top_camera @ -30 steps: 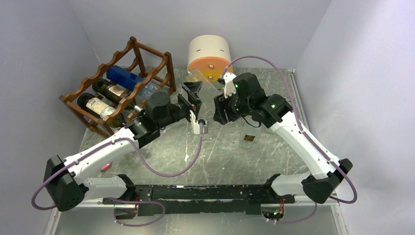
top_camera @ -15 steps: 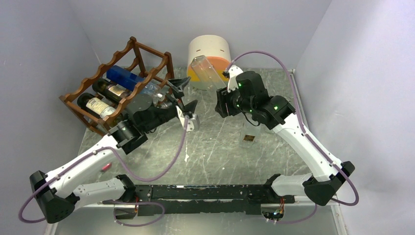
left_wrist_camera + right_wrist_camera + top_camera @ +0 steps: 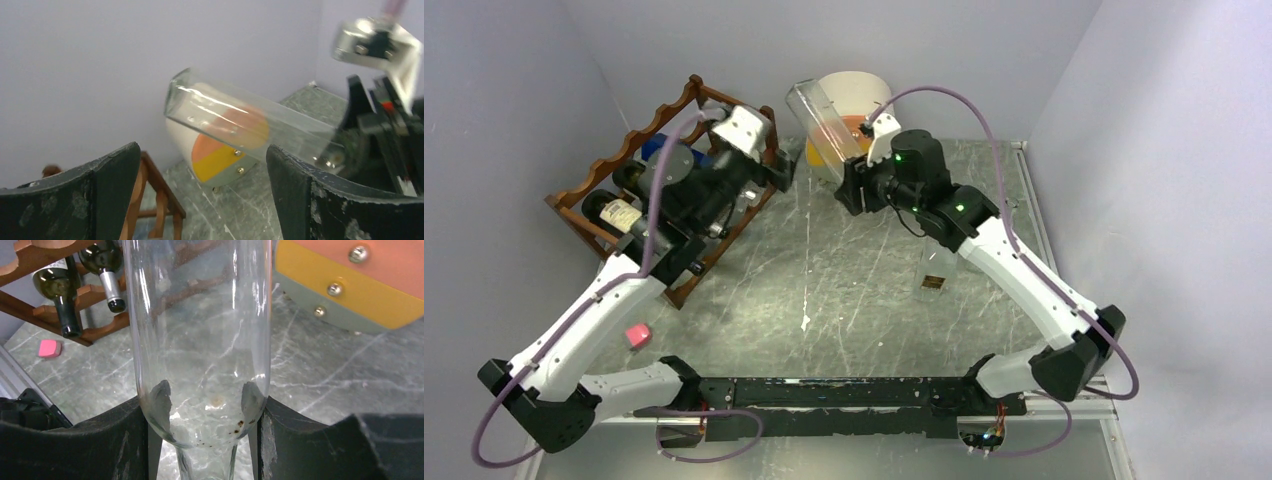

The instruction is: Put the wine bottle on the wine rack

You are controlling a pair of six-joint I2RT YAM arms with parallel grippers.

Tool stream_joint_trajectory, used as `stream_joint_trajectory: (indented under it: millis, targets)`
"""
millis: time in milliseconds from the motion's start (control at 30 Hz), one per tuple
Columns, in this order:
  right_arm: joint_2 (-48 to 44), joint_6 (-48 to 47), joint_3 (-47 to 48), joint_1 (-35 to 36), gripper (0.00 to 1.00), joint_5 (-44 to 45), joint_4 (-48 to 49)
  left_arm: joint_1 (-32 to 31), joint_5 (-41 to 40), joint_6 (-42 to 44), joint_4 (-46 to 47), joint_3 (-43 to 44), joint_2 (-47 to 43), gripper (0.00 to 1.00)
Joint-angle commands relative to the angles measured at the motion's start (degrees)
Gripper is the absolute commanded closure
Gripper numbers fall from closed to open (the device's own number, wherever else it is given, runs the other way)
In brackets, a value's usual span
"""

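Seen from above, the wine rack (image 3: 629, 143) stands at the far left of the counter (image 3: 844, 290). Two dark bottles (image 3: 619, 212) and a blue bottle (image 3: 660, 150) lie in its cradles. The left arm reaches across the rack's right end, and the left end effector (image 3: 779, 168) hangs just past that end, pointing right. The wine bottle (image 3: 824, 125), clear glass, is off the counter and tilted, its base up toward the far left, in front of the cream-and-orange drawer box (image 3: 859, 92). The right end effector (image 3: 852, 185) holds its lower end. The left wrist sits over the rack's right end. A small clear item with a brown patch (image 3: 932, 278) stands right of centre, and a pink block (image 3: 636, 334) lies near the left arm.

In the left wrist view, the left end effector (image 3: 200, 155) is spread wide, with nothing between its fingers (image 3: 75, 200). Beyond them the wine bottle (image 3: 240, 120) crosses in front of the drawer box (image 3: 176, 134). A wooden leg of the wine rack (image 3: 160, 195) shows low on the left.

In the right wrist view, the right end effector (image 3: 202, 412) clamps the wine bottle (image 3: 200, 330) at its shoulder, both fingers (image 3: 75, 440) touching the glass. The wine rack (image 3: 35, 255) with the dark bottles (image 3: 62, 300) sits upper left, their necks pointing outward. The pink block (image 3: 49, 347) lies on the counter (image 3: 325, 370) below them. The drawer box (image 3: 360, 290) is upper right.
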Motion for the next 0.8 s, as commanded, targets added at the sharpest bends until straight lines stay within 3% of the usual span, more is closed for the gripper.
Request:
stream_joint_trajectory:
  millis: [0,167,267,467,600,767]
  targets:
    - [4.4,0.3,4.3,0.7,1.00,-4.6,10.7,7.9,4.6,-17.2,-3.2,4.1,-1.7,0.01]
    - [11.2,0.2,9.7,3.7,1.00,-4.7,13.0,13.9,-2.6,-22.1,-4.4,5.2,-5.0,0.01]
    - [15.4,0.0,13.4,5.7,1.00,-4.7,14.4,19.2,-2.1,-25.6,-8.2,7.5,-4.6,0.01]
    - [23.5,-0.5,20.8,8.8,1.00,-3.4,15.7,33.2,8.1,-35.8,-13.6,8.6,-1.7,0.01]
    - [29.0,-1.9,26.4,8.9,1.00,-2.0,14.8,45.8,22.2,-47.7,-10.5,3.9,-1.3,0.01]
    - [36.8,-7.1,36.3,8.5,1.00,-0.1,10.1,48.7,28.2,-51.7,-8.2,1.3,0.4,0.01]
